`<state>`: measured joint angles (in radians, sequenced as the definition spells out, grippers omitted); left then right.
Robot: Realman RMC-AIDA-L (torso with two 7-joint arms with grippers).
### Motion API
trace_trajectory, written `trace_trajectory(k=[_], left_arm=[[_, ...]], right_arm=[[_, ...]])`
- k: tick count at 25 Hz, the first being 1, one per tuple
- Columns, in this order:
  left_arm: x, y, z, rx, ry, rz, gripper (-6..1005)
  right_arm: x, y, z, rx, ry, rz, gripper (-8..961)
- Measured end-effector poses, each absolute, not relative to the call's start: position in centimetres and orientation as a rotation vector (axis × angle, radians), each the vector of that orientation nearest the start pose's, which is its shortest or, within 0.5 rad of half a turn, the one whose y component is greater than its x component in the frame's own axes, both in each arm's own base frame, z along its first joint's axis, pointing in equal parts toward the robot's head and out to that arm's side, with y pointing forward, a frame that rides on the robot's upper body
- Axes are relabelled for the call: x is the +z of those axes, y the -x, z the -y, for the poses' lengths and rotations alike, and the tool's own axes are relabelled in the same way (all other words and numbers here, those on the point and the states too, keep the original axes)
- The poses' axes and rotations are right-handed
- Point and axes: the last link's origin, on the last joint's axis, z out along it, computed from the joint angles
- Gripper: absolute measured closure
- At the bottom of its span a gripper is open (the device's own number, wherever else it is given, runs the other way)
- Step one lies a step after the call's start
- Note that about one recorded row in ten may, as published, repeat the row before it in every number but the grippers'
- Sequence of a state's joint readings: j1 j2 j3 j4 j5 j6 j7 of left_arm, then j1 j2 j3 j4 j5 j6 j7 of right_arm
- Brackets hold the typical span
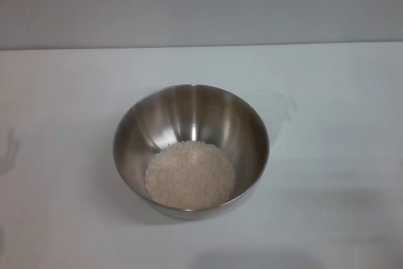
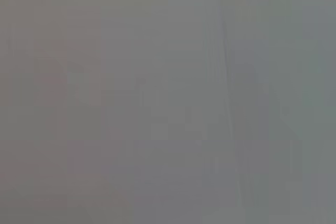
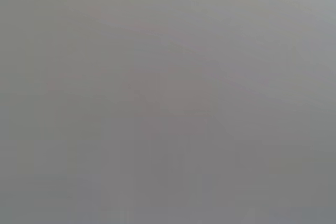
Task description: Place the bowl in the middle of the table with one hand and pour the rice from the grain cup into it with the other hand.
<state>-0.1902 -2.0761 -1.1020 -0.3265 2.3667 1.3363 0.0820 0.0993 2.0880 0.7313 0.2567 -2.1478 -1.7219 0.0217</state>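
- White tabletop, the table point(image 1: 63, 155), fills most of the head view; a grey wall point(image 1: 201, 4) rises behind its far edge. Taking the bowl as landmark for everything below.
- Stainless steel, brushed and shiny inside: the bowl point(image 1: 189, 114) stands upright on the table, roughly in the middle of the surface, its rim wide and round. It casts a soft shadow on the table just around its near side.
- The rice point(image 1: 190, 176) lies inside the bowl as one pale off-white heap, covering the bottom and banked a little toward the bowl's near wall. The far inner wall above it is bare metal.
- The grain cup point(image 1: 277, 108) stands just beside the bowl, on its far right side, upright on the table. It is clear plastic and very faint against the white; a small spout shows at the rim on the side away from the bowl. Cannot tell whether it touches the bowl's wall. Nothing pale is discernible inside it.
- A faint grey shadow falls on the table well to the left of the bowl, at the view's edge, and another band of shadow lies right of the bowl on the near side.
- Left gripper and right gripper: neither appears in the head view. Both wrist views show only a flat grey blur, no fingers, no object; their opening and any grasp cannot be told.
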Motion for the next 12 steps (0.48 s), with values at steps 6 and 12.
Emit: trace_trajectory(k=[6, 12], left_arm=[[2.8, 36.0, -26.8, -0.604, 1.286, 0.414, 165], [2.8, 36.0, -26.7, -0.604, 1.284, 0.416, 165]], right_arm=[[2.8, -34.2, -21.3, 0.818, 1.249, -0.289, 146], [2.9, -34.0, -21.7, 0.819, 1.254, -0.278, 114]])
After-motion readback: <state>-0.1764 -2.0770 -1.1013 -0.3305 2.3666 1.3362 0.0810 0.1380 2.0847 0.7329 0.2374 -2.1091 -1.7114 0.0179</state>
